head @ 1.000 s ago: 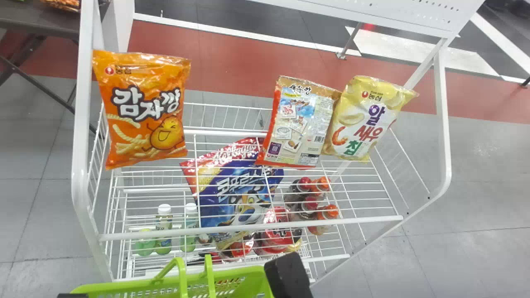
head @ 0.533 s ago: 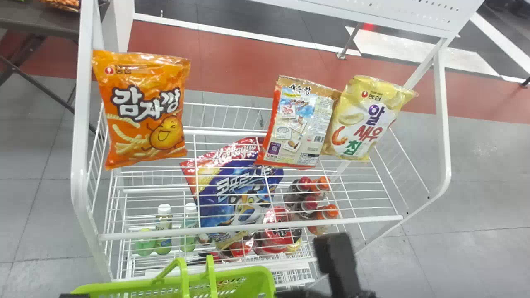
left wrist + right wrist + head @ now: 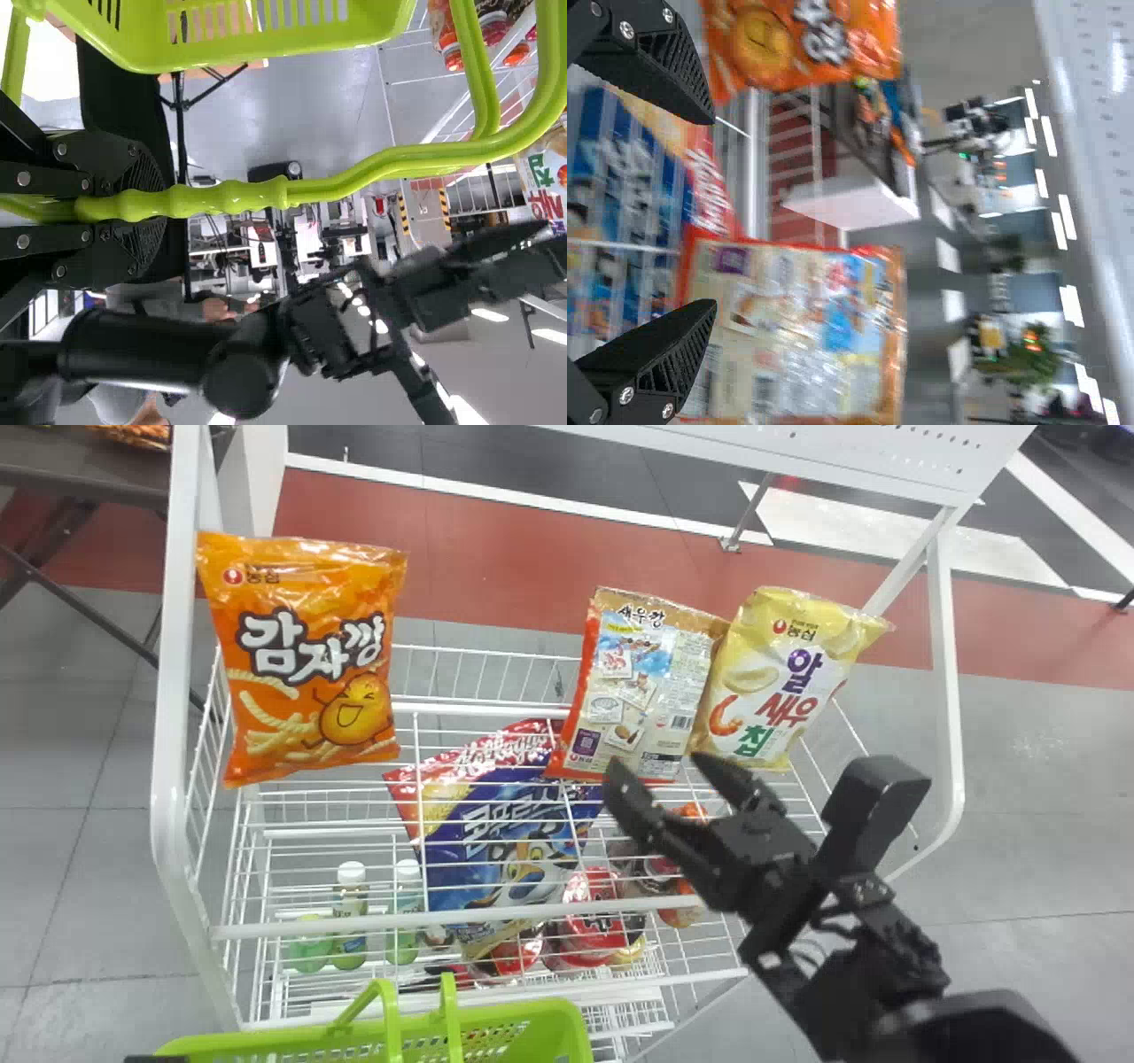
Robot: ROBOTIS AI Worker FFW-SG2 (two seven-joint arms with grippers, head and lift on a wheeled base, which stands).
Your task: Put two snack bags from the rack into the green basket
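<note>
My right gripper (image 3: 660, 766) stands open just below and in front of the red-edged snack bag (image 3: 642, 691) on the upper rack. The yellow snack bag (image 3: 784, 682) leans beside it to the right; an orange snack bag (image 3: 310, 660) stands at the rack's left end. In the right wrist view the open gripper (image 3: 709, 212) faces the red-edged bag (image 3: 806, 328), with nothing between its fingers. The green basket (image 3: 496, 1020) sits at the bottom edge of the head view. In the left wrist view my left gripper (image 3: 133, 205) is shut on the basket handle (image 3: 354, 181).
The white rack's front rail (image 3: 532, 912) runs between basket and bags. On the lower shelf are a blue cereal bag (image 3: 514, 841), small green bottles (image 3: 351, 912) and red cup packages (image 3: 594, 917). A white post (image 3: 173, 735) rises at the left.
My right gripper has come up from the bottom edge, over the rack's front rail towards the red-edged bag. The basket and the bags look unmoved.
</note>
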